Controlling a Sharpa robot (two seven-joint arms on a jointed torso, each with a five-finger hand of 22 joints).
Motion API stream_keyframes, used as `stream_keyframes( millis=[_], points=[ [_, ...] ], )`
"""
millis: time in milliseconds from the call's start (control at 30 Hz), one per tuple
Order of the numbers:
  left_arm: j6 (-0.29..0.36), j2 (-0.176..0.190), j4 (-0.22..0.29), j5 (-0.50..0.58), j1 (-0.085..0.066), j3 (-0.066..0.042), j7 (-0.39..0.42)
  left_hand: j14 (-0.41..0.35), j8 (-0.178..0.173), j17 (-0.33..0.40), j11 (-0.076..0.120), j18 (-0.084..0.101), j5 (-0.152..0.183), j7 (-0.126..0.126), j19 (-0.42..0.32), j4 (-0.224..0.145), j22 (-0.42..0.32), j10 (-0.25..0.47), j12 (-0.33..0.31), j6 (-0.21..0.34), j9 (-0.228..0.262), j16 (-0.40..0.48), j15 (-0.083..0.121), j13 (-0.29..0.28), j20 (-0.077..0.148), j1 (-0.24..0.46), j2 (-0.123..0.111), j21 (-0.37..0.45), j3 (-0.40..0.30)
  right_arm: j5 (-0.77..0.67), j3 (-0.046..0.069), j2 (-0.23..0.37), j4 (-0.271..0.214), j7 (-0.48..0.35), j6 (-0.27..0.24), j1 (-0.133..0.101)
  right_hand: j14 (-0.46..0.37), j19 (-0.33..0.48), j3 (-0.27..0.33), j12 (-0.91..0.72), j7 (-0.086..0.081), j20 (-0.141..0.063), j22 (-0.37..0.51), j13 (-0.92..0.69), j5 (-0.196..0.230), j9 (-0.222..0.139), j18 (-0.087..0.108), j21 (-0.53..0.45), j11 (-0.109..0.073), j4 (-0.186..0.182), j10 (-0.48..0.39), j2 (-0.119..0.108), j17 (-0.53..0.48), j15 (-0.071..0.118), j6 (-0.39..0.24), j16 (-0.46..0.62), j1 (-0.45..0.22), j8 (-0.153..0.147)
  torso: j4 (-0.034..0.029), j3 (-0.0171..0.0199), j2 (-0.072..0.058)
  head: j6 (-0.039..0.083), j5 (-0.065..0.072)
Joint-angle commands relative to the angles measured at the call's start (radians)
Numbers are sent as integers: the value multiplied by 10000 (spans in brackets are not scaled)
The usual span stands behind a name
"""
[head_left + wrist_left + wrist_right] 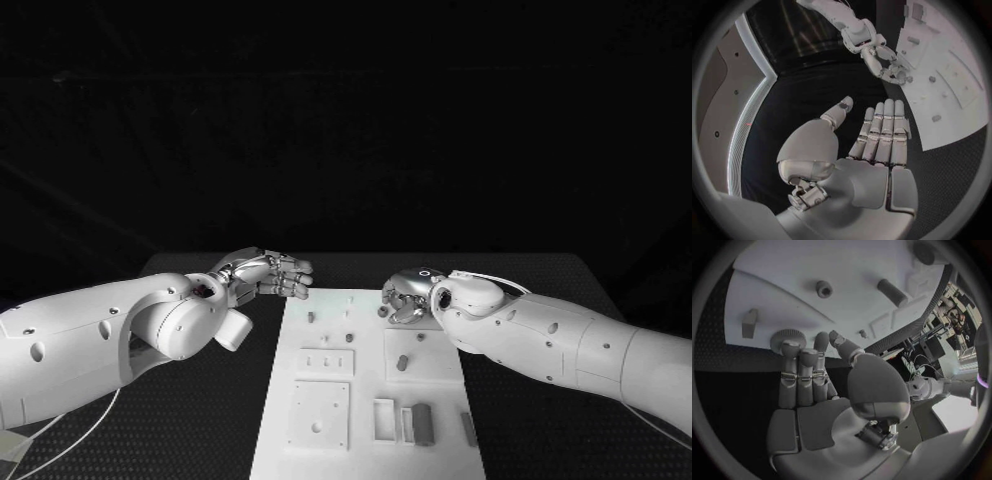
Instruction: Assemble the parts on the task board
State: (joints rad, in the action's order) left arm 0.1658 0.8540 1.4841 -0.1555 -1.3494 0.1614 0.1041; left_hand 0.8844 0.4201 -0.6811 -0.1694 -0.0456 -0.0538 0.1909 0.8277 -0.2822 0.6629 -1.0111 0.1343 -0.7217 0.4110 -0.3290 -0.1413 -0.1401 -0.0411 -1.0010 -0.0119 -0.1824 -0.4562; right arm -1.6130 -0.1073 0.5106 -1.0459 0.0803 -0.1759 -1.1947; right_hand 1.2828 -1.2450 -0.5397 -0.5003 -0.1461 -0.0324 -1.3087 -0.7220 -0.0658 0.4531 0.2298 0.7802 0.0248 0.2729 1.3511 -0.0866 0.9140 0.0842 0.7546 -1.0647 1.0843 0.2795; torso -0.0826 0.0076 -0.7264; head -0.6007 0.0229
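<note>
The white task board (368,400) lies in the lower middle of the frame on the black bench (202,420). The left hand (271,274) and right hand (408,293) hold nothing, fingers close together, by its top corners.

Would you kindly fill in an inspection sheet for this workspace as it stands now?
Surface: black table, dark and matte around the board.
Job's things: white task board lies in the middle; small grey parts stand or lie on it, among them a round ridged part at the board's far edge.
Clutter: nothing seen.
Grippers: left robot hand hovers off the board's far left corner, fingers straight and close together, holding nothing; right robot hand is over the board's far right part, its fingertips at the ridged part; a grip cannot be confirmed.
Cables: a thin white cable loops at the right wrist.
Surroundings: dark background.
</note>
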Motion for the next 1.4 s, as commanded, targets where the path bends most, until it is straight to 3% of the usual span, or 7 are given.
stream_keyframes(
  millis=[33,500,933,1400],
  points=[
    [-196,-41,-10,-117,-21,-11,103,-10,-69,-13,-31,176,-31,88,-3,18,-14,-66,-49,-79,-3,37,8,-9,2,26,-82,41,54,-165,3,-35,7,116,30,-1,51,13,-73,-42,19,-82,-252,-35,26,-13,320,77,16,-14,26,-1,18,0,-76,-57,-86,-49,-14,-22,-75,5,19],
    [-155,-40,18,-117,-28,-15,72,-10,-86,-18,-36,181,-30,101,-2,31,-19,-65,-77,-71,-8,59,2,-6,0,43,-71,56,55,-163,3,-223,265,162,-50,27,22,79,-135,-66,58,-107,-243,-223,25,-1,320,243,-19,-118,-4,137,76,32,152,-146,-218,32,-79,-18,-215,-24,41],
    [-163,-100,-16,-117,-28,-17,74,-4,-99,-24,-40,182,-31,118,2,39,-21,-68,-97,-65,-11,73,-1,-5,-1,56,-68,66,56,-139,3,-315,356,105,125,31,50,104,-186,-142,190,-152,-251,-453,27,79,320,508,-145,-140,69,539,179,150,710,-336,-312,273,-78,-27,-324,-7,55],
    [-193,-135,-64,-116,-28,-16,66,0,-105,-29,-39,183,-31,122,5,44,-23,-75,-109,-66,-11,84,-1,-6,-1,64,-63,74,56,-313,3,-329,427,201,205,42,100,117,-212,-338,328,-231,-251,-798,24,141,320,991,-278,-25,204,835,378,275,1185,-726,-412,426,-64,-17,-345,-13,63]
  ],
)
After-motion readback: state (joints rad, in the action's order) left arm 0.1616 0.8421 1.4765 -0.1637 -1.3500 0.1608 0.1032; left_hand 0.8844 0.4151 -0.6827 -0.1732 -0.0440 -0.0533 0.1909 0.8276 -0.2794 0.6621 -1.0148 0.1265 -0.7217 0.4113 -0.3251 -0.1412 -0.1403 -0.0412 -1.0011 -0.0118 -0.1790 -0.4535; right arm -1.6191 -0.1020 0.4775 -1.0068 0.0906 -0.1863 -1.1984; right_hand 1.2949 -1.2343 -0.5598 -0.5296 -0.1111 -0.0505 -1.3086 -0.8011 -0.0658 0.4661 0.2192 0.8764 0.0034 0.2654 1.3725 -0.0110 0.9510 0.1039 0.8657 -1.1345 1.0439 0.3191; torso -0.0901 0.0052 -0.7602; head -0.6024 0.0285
